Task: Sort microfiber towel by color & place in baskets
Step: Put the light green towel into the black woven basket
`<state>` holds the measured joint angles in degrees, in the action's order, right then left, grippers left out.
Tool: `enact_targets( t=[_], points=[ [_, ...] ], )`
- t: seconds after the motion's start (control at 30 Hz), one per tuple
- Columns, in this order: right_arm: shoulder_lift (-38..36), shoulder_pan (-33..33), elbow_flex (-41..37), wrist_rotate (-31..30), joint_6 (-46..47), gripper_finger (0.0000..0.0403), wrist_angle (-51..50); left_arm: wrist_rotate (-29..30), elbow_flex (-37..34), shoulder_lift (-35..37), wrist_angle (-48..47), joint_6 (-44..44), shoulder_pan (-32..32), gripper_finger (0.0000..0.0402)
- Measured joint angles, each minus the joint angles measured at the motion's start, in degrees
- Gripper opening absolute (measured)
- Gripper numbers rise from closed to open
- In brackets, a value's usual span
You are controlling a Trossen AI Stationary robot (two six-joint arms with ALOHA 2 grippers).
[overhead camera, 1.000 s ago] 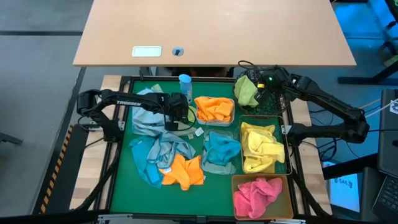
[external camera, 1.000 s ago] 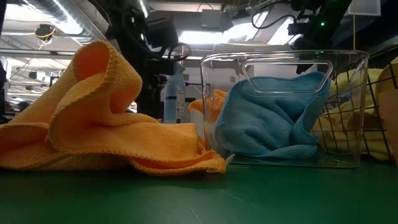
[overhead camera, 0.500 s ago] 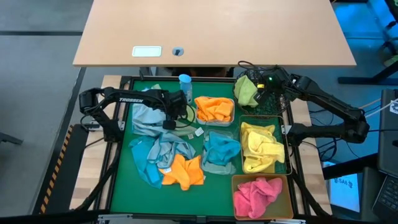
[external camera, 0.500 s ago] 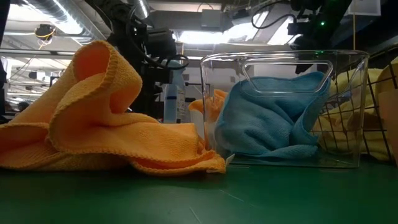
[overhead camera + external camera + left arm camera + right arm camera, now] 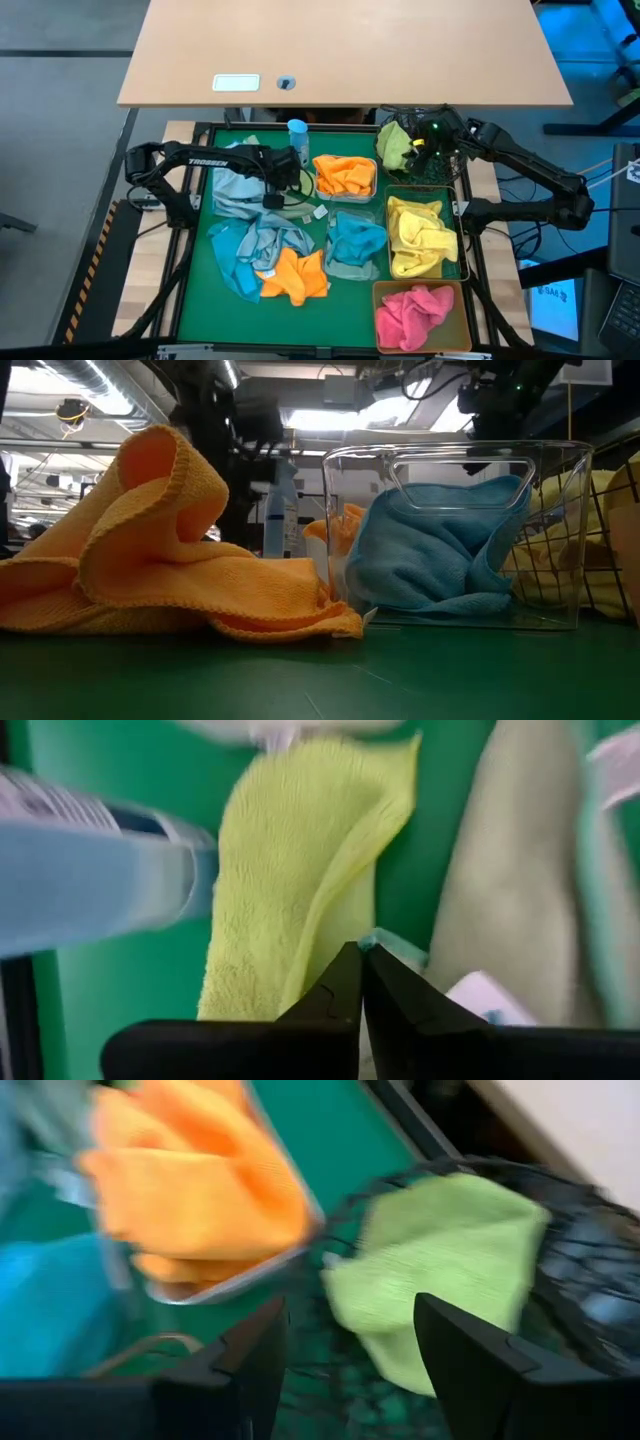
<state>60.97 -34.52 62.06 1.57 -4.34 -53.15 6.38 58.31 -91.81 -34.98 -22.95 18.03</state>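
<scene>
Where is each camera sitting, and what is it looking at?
High view: above the table, looking straight down; both dark arms show, the left end effector by the grey-blue towels.
Low view: at table-top height, looking level across; arms come in from above.
Left wrist view: on the left arm, looking past its shut end effector at a light green towel.
Right wrist view: on the right arm, looking past its open end effector at the black mesh basket.
Shared: high and low views both show the clear tub.

Left gripper (image 5: 361,982) is closed; right gripper (image 5: 350,1380) stands spread apart.
</scene>
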Motion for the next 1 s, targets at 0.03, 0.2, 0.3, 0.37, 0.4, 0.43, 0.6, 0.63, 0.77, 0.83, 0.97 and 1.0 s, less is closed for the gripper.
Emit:
enact_targets(
  t=[0.03, 0.2, 0.3, 0.37, 0.4, 0.43, 0.6, 0.63, 0.77, 0.83, 0.97, 1.0],
  points=[
    [0.0, 0.02, 0.0, 2.25, 0.04, 0.0216, 0.41, -0.08, 0.65, 0.54, -0.25, 0.67, -0.64, 0.0001],
    [0.0, 0.07, 0.0, 16.09, 1.59, 0.0216, 4.02, -1.01, 5.32, 4.05, -1.51, 1.84, -4.23, 0.0001],
    [0.0, 0.09, 0.0, 23.4, 2.91, 0.0216, 7.09, -1.21, 9.21, 5.88, -1.44, 1.89, -6.44, 0.0001],
    [0.0, 0.85, 0.0, 26.43, 3.19, 0.0216, 9.33, -1.11, 12.22, 6.68, -1.6, 1.91, -7.61, 0.0],
    [0.0, 1.63, 0.0, 26.66, 3.35, 0.0216, 10.46, -0.73, 13.87, 6.91, -1.51, 1.94, -8.15, 0.0],
    [0.0, 2.46, 0.0, 26.58, 3.89, 0.0216, 11.79, -0.18, 15.55, 7.22, -1.32, 1.99, -8.68, 0.0],
    [0.34, 8.6, 0.01, 26.32, 4.41, 0.0216, 19.55, 1.13, 23.67, 7.46, 0.09, 1.98, -10.74, 0.0],
    [0.57, 10.06, 0.02, 26.26, 4.43, 0.0216, 21.41, 1.39, 25.07, 7.46, 0.66, 1.97, -11.09, 0.0],
    [1.76, 15.81, 0.02, 23.32, 4.49, 0.0216, 28.99, 1.84, 28.95, 7.46, 5.85, 1.97, -12.07, 0.0],
    [2.55, 18.66, 0.04, 19.7, 4.5, 0.0216, 32.62, 1.86, 30.33, 7.43, 8.22, 1.97, -12.51, 0.0],
    [4.78, 23.7, 0.04, 12.23, 4.46, 0.0216, 39.24, 1.87, 31.01, 7.46, 15.15, 1.84, -13.35, 0.0],
    [5.39, 24.61, 0.04, 10.84, 4.46, 0.0216, 40.84, 1.87, 31.01, 7.44, 16.31, 1.84, -13.53, 0.0]
  ],
)
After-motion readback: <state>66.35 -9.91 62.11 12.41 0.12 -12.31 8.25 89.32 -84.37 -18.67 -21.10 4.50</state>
